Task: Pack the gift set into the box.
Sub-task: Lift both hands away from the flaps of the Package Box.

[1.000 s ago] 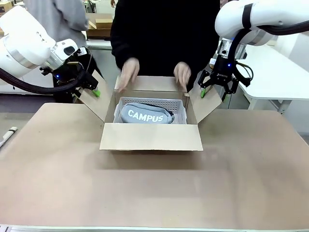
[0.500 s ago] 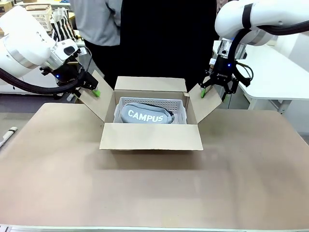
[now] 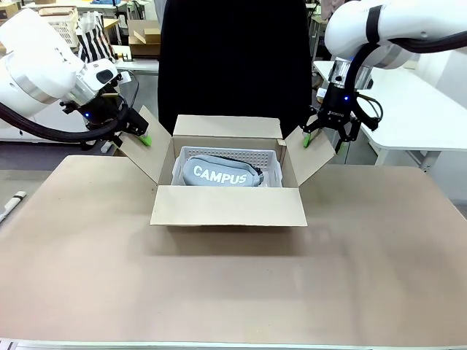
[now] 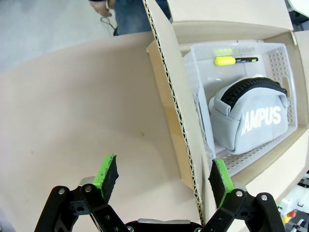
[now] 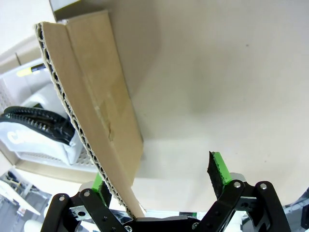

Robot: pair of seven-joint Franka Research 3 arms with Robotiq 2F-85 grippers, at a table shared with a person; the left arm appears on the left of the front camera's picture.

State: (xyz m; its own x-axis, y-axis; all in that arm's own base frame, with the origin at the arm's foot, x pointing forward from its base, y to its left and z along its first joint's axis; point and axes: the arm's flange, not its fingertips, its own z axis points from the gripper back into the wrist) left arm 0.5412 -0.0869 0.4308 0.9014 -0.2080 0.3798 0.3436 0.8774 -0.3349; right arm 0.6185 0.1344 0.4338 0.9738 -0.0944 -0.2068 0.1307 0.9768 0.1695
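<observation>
Brown box point(image 3: 228, 206) holds one slotted tray point(image 3: 267, 160) and one grey pouch point(image 3: 219, 173).

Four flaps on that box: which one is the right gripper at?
The side flap on the robot's right, splayed outward: its corrugated edge runs between the fingers of the open right gripper. The opposite side flap is at the left gripper.

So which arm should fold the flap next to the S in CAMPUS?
Right. The right tool, open, straddles that side flap of the box; the right wrist view shows the edge between its pads. The left tool is at the opposite flap.
</observation>
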